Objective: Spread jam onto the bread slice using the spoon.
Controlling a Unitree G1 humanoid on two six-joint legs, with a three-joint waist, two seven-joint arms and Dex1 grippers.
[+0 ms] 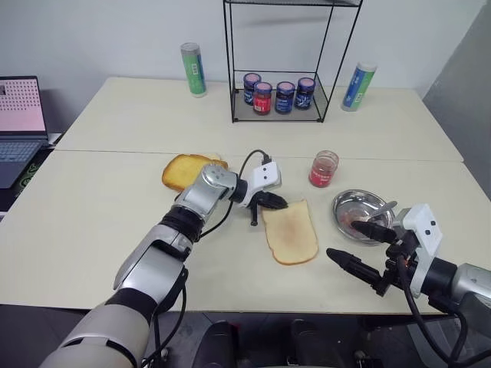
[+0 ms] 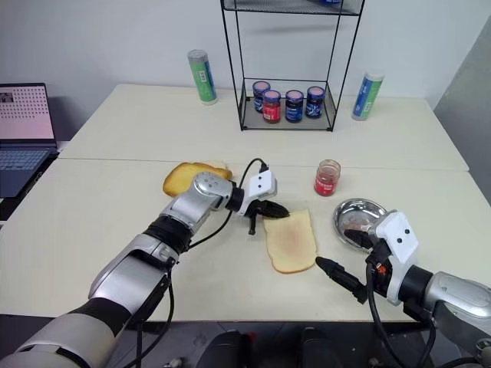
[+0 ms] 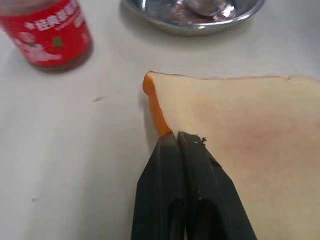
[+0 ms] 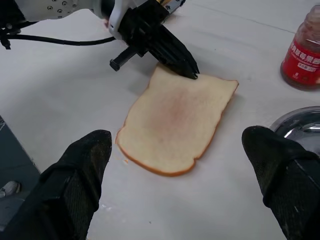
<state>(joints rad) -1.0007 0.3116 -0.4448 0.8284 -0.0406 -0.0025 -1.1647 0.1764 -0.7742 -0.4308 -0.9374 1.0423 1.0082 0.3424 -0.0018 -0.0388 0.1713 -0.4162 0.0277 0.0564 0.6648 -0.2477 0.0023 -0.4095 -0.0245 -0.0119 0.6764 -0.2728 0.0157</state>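
The bread slice (image 1: pixel 291 232) lies flat on the table in front of me, pale with a faint pink centre. My left gripper (image 1: pixel 281 204) is shut on the bread, and its tips hold the slice's far edge near the middle. The jam jar (image 1: pixel 324 169) stands uncapped beyond the slice to the right. The spoon (image 1: pixel 381 208) lies in the steel bowl (image 1: pixel 347 201), its handle over the right rim. My right gripper (image 1: pixel 359 245) hangs open just right of the slice and in front of the bowl, its fingers (image 4: pixel 80 170) spread wide and holding nothing.
Thick golden bread pieces (image 1: pixel 184 170) lie behind my left arm. A wire rack (image 1: pixel 232 92) with several dark jars (image 1: pixel 280 96) stands at the back. Tall containers stand at its left (image 1: pixel 194 69) and right (image 1: pixel 358 86). A laptop (image 1: pixel 19 115) sits far left.
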